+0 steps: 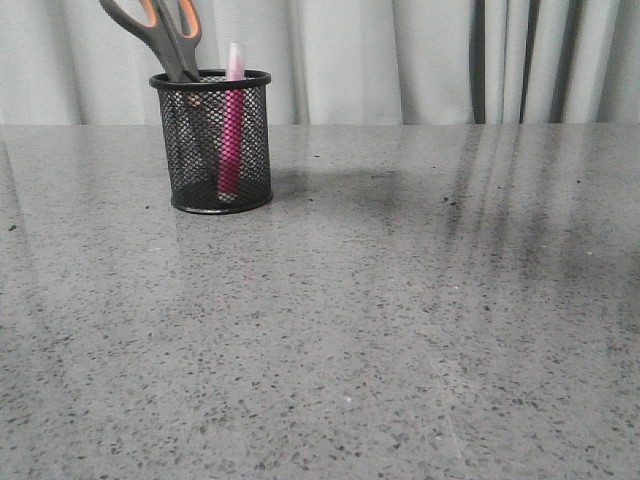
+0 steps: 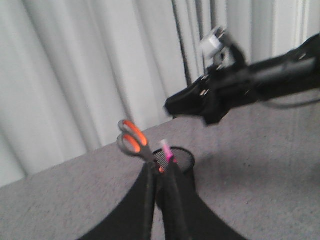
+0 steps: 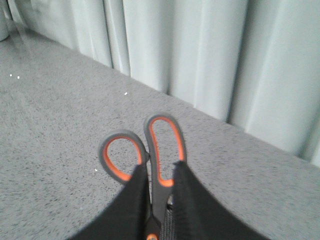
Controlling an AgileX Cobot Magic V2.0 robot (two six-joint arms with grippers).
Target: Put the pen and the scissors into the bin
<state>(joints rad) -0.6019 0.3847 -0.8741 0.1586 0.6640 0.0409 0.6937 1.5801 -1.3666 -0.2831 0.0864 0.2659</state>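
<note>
Steel-bladed scissors (image 1: pixel 160 35) stiff, top-heavy, blades down in bin (image 1: pixel 211 140) beside pen (image 1: pixel 232 125). Right gripper (image 3: pixel 160 197) jaws partly open, not on handle shanks; left gripper (image 2: pixel 161 187) jaws nearly closed, holding nothing.

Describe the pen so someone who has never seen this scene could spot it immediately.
On the grey speckled table, look far left near the curtain for the black wire-mesh pen cup. Two things stand in it: the scissors with grey-and-orange handles, and beside them the pen. The pen is the slim bright pink stick with a pale cap poking just above the rim.
</note>
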